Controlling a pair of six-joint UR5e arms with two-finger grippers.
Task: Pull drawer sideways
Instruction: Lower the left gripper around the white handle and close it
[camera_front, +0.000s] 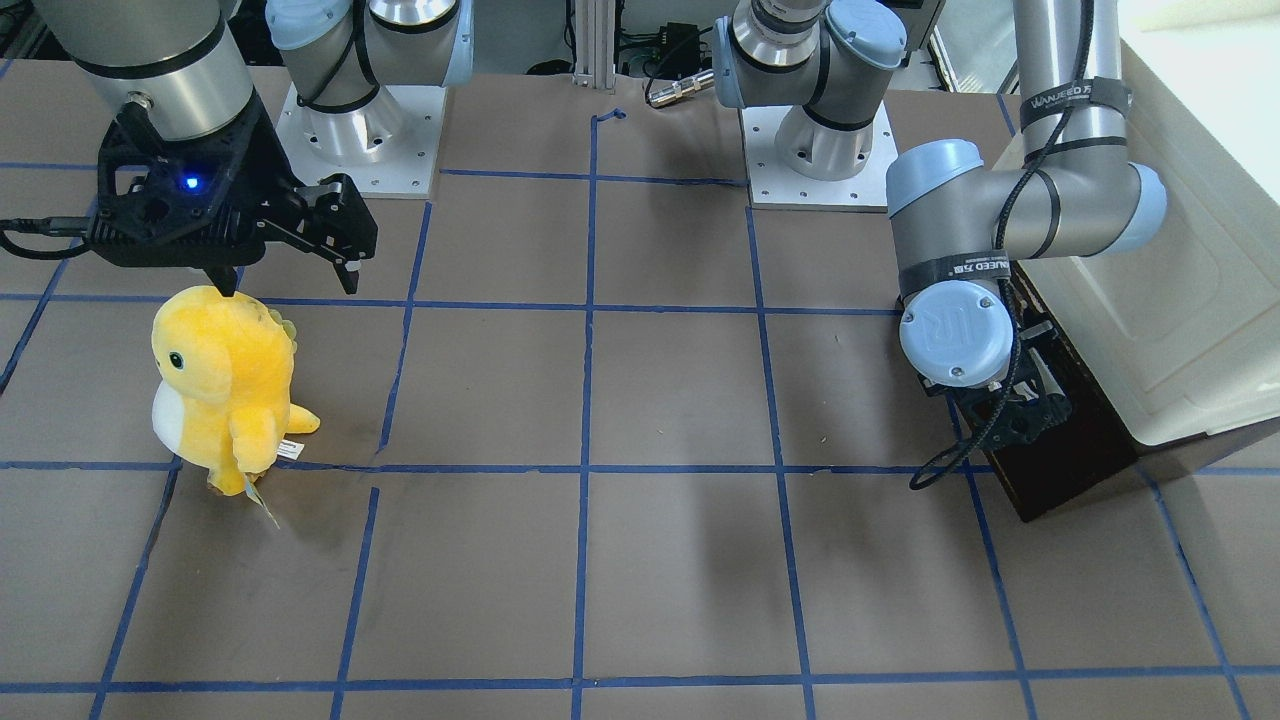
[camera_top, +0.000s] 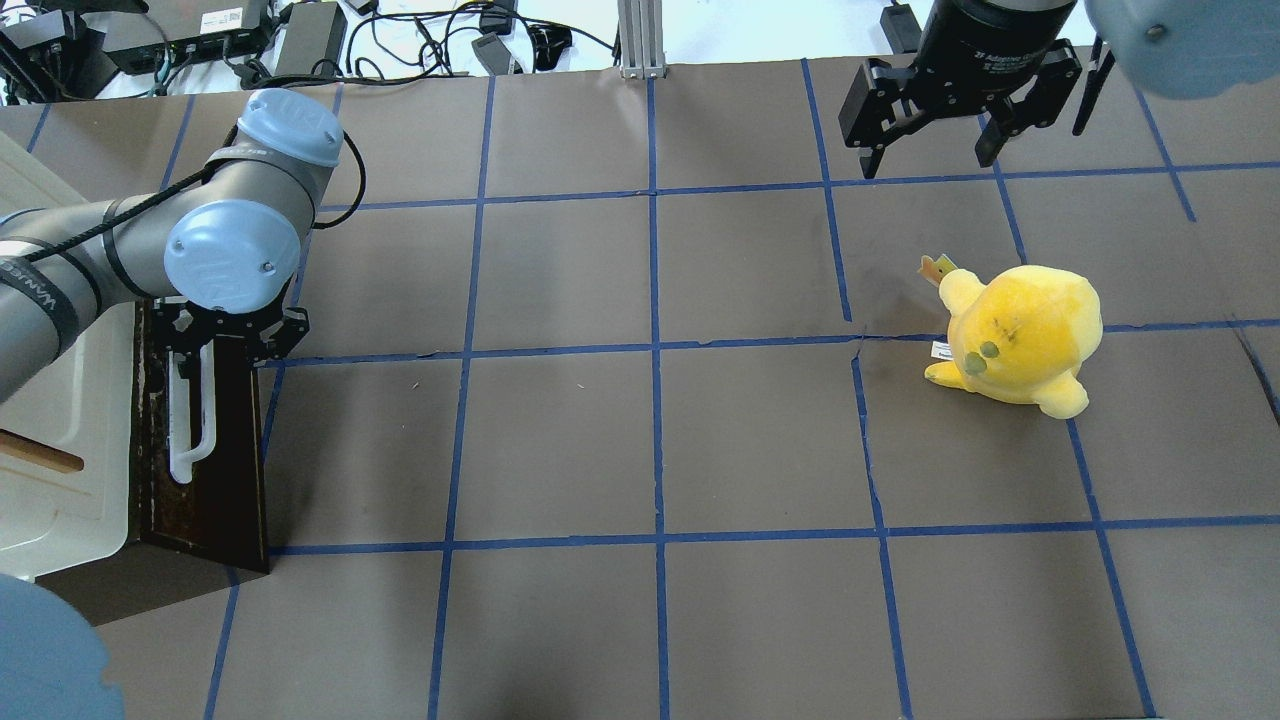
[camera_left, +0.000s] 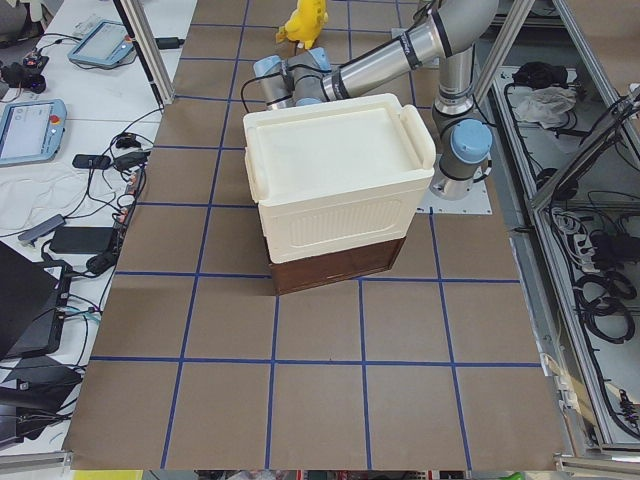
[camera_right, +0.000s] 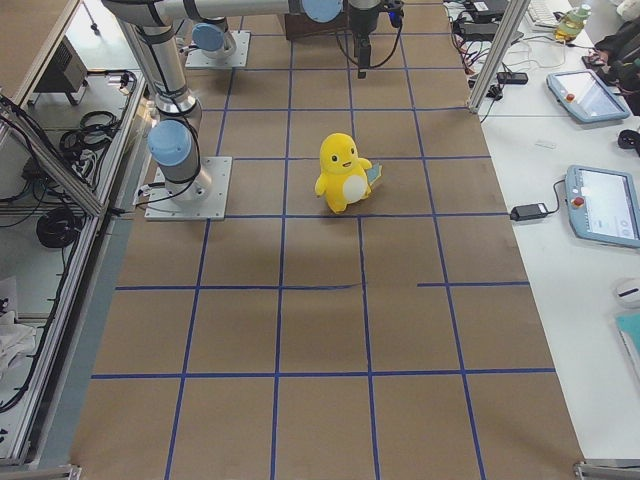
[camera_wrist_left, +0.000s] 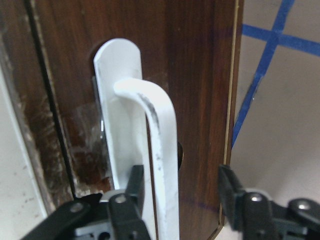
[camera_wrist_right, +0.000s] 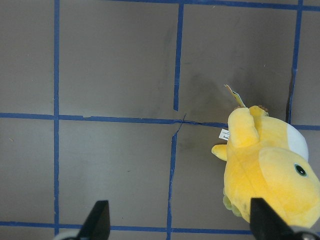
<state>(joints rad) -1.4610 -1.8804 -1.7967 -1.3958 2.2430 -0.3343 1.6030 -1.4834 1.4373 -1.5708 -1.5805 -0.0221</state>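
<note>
The drawer (camera_top: 225, 470) has a dark brown wooden front and a long white bar handle (camera_top: 188, 420). It sits at the table's left end under a cream-white cabinet (camera_top: 60, 450). My left gripper (camera_top: 225, 335) is at the far end of the handle. In the left wrist view the gripper (camera_wrist_left: 180, 172) is open and its fingers (camera_wrist_left: 134, 187) straddle the white handle (camera_wrist_left: 160, 145), the left one close beside it. The drawer front (camera_front: 1070, 470) looks flush with the cabinet. My right gripper (camera_top: 930, 150) is open and empty, far off over the table.
A yellow plush dinosaur (camera_top: 1020, 335) stands on the brown table on the right side, just below the right gripper (camera_front: 290, 280). Blue tape lines grid the table. The cabinet (camera_left: 335, 190) fills the table's left end.
</note>
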